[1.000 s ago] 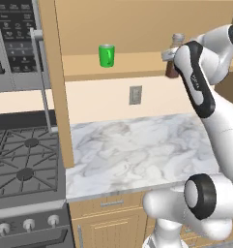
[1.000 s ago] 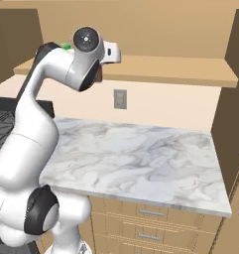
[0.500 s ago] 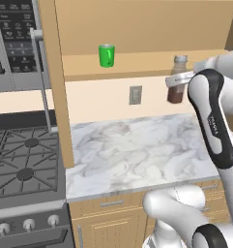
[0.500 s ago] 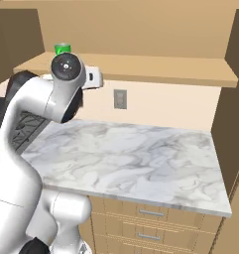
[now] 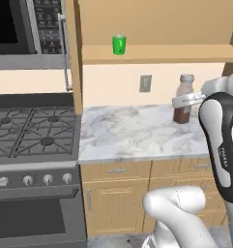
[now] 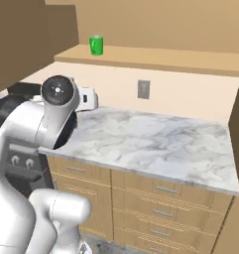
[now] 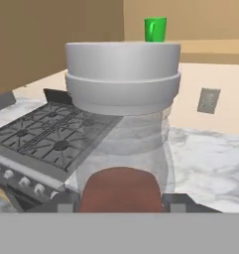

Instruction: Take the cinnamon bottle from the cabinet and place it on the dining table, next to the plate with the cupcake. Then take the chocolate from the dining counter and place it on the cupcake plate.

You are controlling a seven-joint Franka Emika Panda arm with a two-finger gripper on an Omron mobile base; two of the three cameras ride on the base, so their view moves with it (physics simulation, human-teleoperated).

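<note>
The cinnamon bottle (image 5: 185, 112), clear glass with dark reddish-brown contents and a pale grey cap, hangs upright in front of the wall, below the cabinet's shelf (image 5: 156, 48). My gripper (image 5: 184, 100) is shut on its middle from the right. In the hand view the cinnamon bottle (image 7: 122, 79) rises close up between the two dark fingertips (image 7: 65, 202). The dining table, the plate, the cupcake and the chocolate are out of view.
A green cup (image 5: 119, 45) stands on the tan shelf. Below lies a marble counter (image 5: 132, 133) over wooden drawers, with a wall outlet (image 5: 145, 83) behind it. A gas stove (image 5: 33, 128) and a microwave (image 5: 26, 29) are at the left.
The bottle has come down from shelf height, still in my grip. The whole picture has shifted: the base has moved back, and more of the stove front now shows.
</note>
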